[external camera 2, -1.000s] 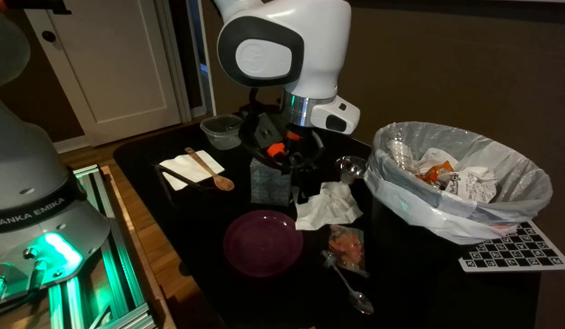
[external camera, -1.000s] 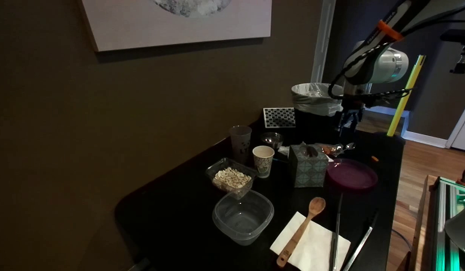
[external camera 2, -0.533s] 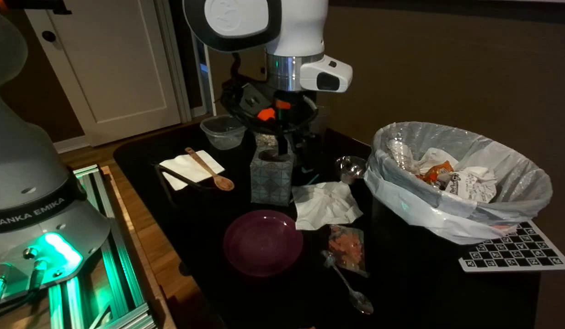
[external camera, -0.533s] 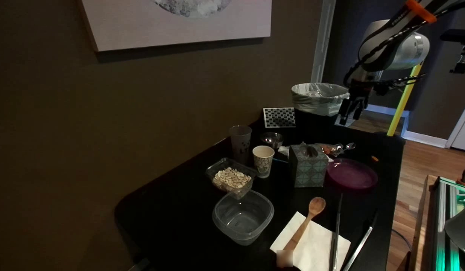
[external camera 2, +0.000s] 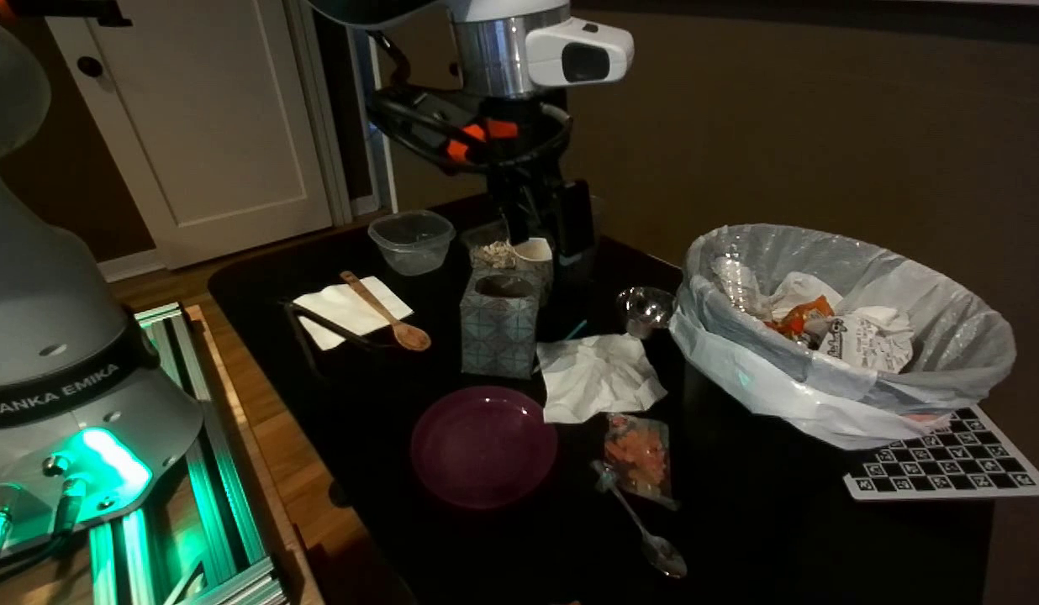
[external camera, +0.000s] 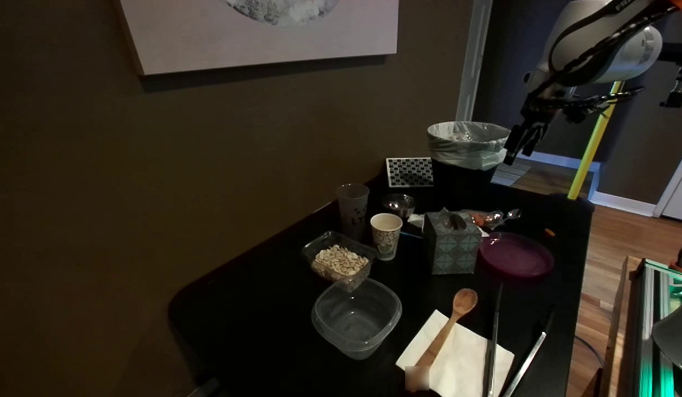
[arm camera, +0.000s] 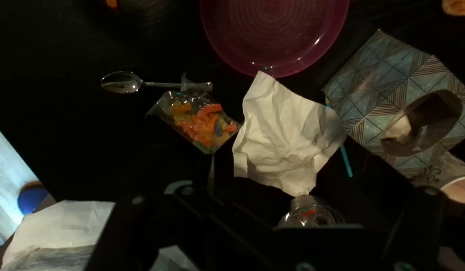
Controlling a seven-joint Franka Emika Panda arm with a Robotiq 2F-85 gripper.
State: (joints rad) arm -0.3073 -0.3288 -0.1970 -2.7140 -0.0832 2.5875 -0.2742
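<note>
Paper napkin [arm camera: 289, 139]: white, crumpled, creased all over yet partly spread, outline irregular, low ridges across the surface. Lies free, well below the claw [external camera 2: 546, 242] and apart from it. In the wrist view, the napkin sits ahead of the claw, within the span of its parted jaws; one pointed corner aims away from the claw, a narrow end back toward it.
</note>
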